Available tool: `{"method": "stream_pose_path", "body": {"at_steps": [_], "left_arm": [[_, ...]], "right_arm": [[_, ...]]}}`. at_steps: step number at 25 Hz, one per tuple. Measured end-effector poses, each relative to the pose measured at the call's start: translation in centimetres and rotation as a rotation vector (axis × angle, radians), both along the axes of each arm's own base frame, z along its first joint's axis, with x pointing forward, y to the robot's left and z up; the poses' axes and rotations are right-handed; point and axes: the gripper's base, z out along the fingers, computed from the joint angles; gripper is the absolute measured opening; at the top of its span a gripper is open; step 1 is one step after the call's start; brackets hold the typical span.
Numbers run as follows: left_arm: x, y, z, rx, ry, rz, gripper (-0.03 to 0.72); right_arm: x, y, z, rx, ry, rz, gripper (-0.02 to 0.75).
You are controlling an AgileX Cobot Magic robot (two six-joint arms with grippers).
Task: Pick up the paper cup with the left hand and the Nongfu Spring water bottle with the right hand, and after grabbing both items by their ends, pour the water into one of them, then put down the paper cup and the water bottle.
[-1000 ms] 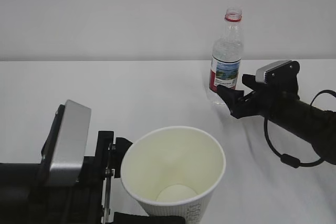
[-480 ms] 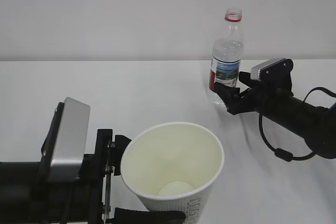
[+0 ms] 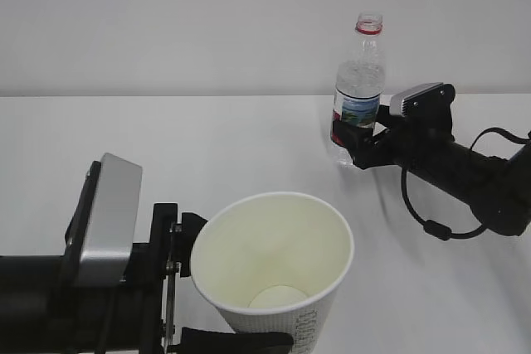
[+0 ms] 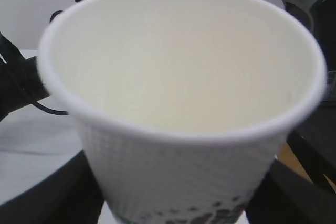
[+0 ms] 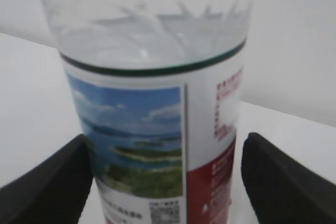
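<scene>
Paper cup [image 3: 278, 271]: it sits upright between the fingers of the left hand [image 3: 178, 288], near the front edge of the white table [image 3: 166, 147]; the inside is cream and looks empty.
Left hand: its black fingers [image 4: 294, 192] stand on both sides of the cup's lower wall and seem to grip it (whether the cup is off the table, I cannot tell).
Nongfu Spring water bottle [image 3: 358, 89]: it stands upright at the far side of the table, cap off, red ring at the neck.
Right hand [image 3: 353, 143]: wide open, one finger [image 5: 47, 182] on each side of the label, neither pressing on it.
Step in hand: the right hand is placed around the bottle; the grasp is not yet made.
Next move: I judge the fingers must close on the labelled part, firmly but without crushing the thin plastic, and then lift straight up.
</scene>
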Motion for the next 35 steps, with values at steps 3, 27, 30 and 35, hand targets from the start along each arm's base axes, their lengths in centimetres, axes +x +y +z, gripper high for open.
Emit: {"method": "stream_pose_path", "body": {"at_steps": [3, 27, 30, 35], "left_arm": [[0.0, 0.0, 0.0, 0.000, 0.000, 0.001, 0.536], [0.3, 0.0, 0.1, -0.011, 0.010, 0.032, 0.536], [0.3, 0.0, 0.1, -0.010, 0.010, 0.033, 0.536], [0.3, 0.0, 0.1, -0.010, 0.010, 0.033, 0.536]], "right_arm": [[0.3, 0.1, 0.0, -0.009, 0.002, 0.010, 0.662], [1.0, 1.1, -1.3, -0.023, 0.000, 0.108, 0.512], [1.0, 1.1, -1.3, -0.024, 0.000, 0.111, 0.510], [1.0, 1.2, -1.4, -0.028, -0.001, 0.124, 0.506]]}}
